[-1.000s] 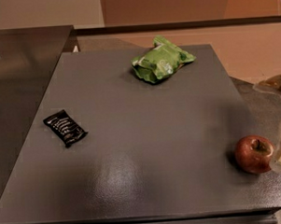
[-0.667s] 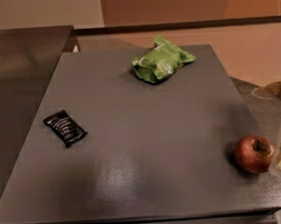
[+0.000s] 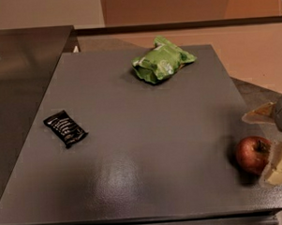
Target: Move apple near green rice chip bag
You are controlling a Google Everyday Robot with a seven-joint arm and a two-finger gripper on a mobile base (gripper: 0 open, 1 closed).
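By the table's near right edge the gripper, jaws spread, meets the apple; closing on it looks next.

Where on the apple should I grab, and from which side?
Grip the apple across its round middle, coming in from the right, where the gripper sits at the table's right edge with its jaws open. The stem points up and to the right, so the jaws probably seat best on the smooth flanks below it.
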